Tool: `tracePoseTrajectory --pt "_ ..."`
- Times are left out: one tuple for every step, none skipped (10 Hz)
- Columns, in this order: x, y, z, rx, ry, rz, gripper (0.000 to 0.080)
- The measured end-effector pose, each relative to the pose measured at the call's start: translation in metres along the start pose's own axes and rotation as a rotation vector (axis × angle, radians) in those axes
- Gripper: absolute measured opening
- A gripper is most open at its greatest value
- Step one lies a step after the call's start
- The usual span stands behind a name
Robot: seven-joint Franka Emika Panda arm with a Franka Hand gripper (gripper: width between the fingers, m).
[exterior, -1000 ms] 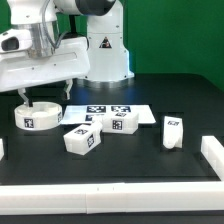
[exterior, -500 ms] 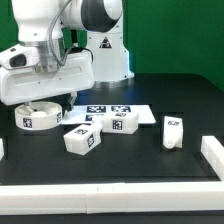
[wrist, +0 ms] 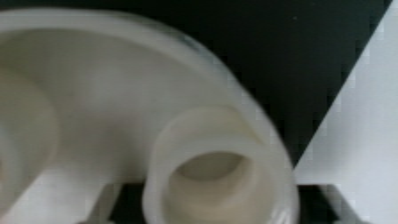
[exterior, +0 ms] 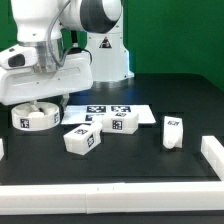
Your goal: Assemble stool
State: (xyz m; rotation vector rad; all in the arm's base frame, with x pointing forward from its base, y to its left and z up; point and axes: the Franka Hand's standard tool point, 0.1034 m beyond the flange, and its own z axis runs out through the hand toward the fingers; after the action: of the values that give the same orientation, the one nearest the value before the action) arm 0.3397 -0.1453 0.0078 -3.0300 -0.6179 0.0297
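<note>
The stool's round white seat (exterior: 38, 120) lies on the black table at the exterior view's left, with a tag on its side. My gripper (exterior: 36, 106) stands straight down over it, its fingers reaching down to the seat. The wrist view is filled by the seat (wrist: 107, 110). A stretch of its wall with a round hole sits between the dark fingers (wrist: 128, 206) of the gripper (wrist: 217, 202), which are closing on it from both sides. Three tagged block legs lie loose to the right: one near the front (exterior: 83, 139), one in the middle (exterior: 122, 122) and one standing further right (exterior: 172, 131).
The marker board (exterior: 140, 112) lies flat behind the legs. White border rails run along the front (exterior: 110, 190) and the right side (exterior: 212, 155). The arm's white base (exterior: 105, 55) stands at the back.
The arm came down and to the right onto the seat a second ago. Since then the fingers have closed in on the seat's wall. The legs have not moved.
</note>
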Motion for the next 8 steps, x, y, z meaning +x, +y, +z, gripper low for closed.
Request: tracePoseTrajectory --pt "0.001 0.000 0.000 -0.001 0.001 -0.004 0.0250" --pt "0.004 -0.001 -0.003 -0.006 0.005 -0.014 0.0075" --pt "0.011 -0.001 -0.009 -0.016 0.015 -0.029 0.0047" --pt "0.023 -0.004 -0.017 -0.009 0.018 -0.059 0.0041" --pt "0.041 -0.005 -0.031 -0.009 0.024 -0.115 0.0041" --pt "0.062 -0.006 -0.046 -0.005 0.015 -0.199 0.0028" --pt "0.077 -0.002 -0.054 -0.023 0.021 -0.245 0.0028" --pt "0.072 -0.003 -0.050 -0.016 0.014 -0.238 0.0028"
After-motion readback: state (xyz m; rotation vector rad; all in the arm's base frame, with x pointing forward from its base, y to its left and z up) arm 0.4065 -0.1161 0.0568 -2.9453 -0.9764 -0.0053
